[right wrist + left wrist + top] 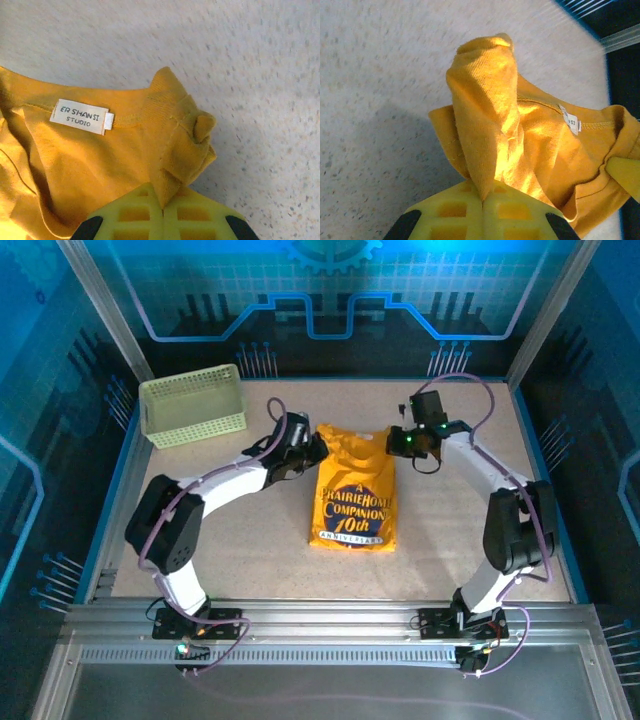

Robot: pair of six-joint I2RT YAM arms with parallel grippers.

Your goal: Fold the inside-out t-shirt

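- On the speckled worktop (240,530), seen from above, the mustard t-shirt (352,495) lies centred, dark lettering up; a pale green lattice basket (193,408) sits far left.
- Right wrist view reads its neck label (81,116), "ER SHANSI STUDIO".
- Left hand (482,200) and right hand (162,204) each pinch shut on bunched soft knit by the collar.

T-shirt (352,502) centred on table (450,540); basket (195,428) behind, at far-left corner (well apart)

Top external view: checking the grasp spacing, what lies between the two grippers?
The far edge of the t-shirt, neckline included, runs between the left gripper and the right gripper, each shut on the cloth; the top external view shows it.
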